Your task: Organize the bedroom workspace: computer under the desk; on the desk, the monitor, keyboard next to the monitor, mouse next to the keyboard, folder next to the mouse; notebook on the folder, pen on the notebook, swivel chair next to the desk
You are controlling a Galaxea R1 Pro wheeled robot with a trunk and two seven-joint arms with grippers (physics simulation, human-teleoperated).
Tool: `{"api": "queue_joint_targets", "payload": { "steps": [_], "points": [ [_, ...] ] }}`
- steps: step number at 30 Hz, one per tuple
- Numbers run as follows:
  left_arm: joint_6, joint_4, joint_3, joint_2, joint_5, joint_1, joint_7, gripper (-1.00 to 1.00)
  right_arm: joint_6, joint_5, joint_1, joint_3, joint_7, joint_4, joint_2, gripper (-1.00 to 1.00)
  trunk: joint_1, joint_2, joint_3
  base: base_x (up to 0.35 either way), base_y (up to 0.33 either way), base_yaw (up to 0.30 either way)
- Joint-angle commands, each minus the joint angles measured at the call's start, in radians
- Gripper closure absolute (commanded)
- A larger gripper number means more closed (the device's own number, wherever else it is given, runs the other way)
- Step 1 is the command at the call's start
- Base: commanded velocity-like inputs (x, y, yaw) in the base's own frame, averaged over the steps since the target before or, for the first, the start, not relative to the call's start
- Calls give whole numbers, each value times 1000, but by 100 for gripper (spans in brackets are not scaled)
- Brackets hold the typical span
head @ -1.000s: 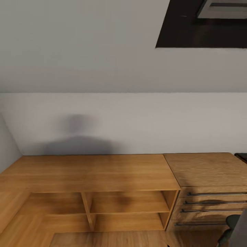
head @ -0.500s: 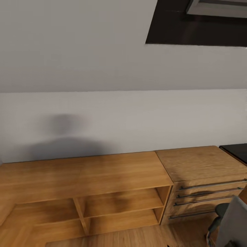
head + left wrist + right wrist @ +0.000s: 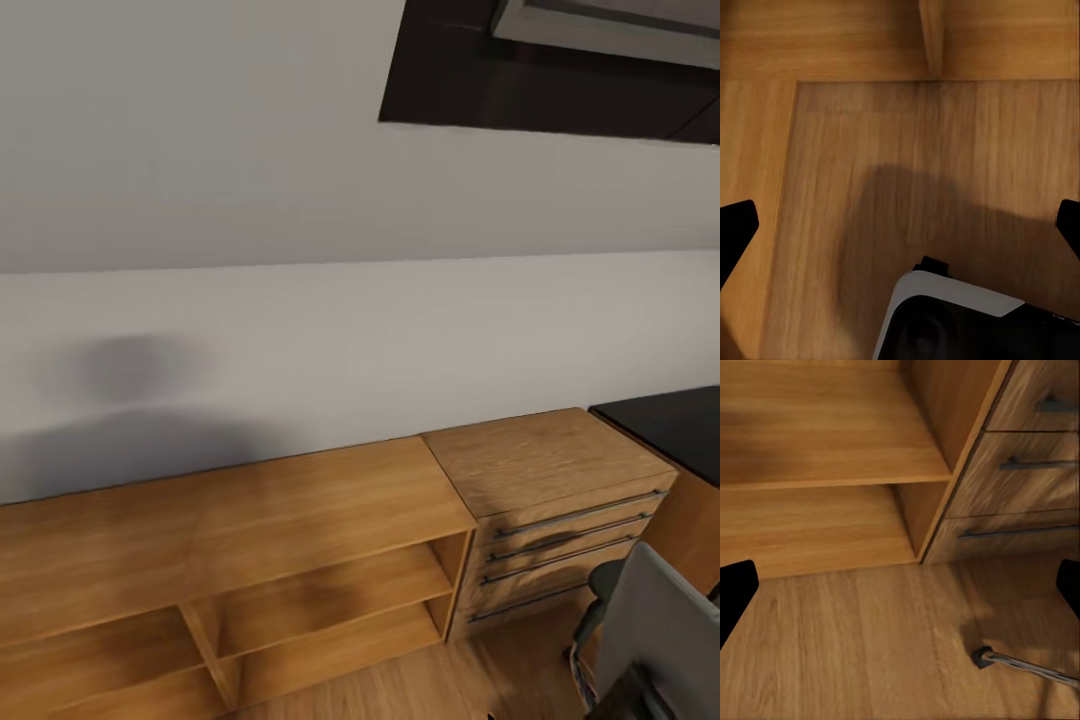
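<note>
Soft, even light all round, no glare. A blurred grey shadow sits on the wall (image 3: 150,400) above the shelving (image 3: 230,540). Another dim shadow spreads over the floor (image 3: 945,217). Renders look slightly soft.

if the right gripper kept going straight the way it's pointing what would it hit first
Probably the light wood floor, just before the low wooden shelf unit. Nothing sits between the open right gripper and the boards; depth is unclear.

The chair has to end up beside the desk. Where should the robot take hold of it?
Judging from the head view, grip the top edge of the swivel chair's tall grey back, coming from its rear side, which faces the robot; the armrest is small, dark and partly hidden.
</note>
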Motion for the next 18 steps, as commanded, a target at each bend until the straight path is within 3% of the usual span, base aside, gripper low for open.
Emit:
{"api": "queue_joint_targets", "payload": {
  "steps": [1, 18],
  "points": [
    [-6, -2, -5, 1, 10, 0, 5, -100, 0, -2, -1, 9, -7, 0, 1, -100, 0, -1, -1, 2, 5, -289],
    [-6, -2, -5, 1, 10, 0, 5, -100, 0, -1, -1, 10, -7, 0, 0, -100, 0, -1, -1, 0, 1, -296]
  ]
}}
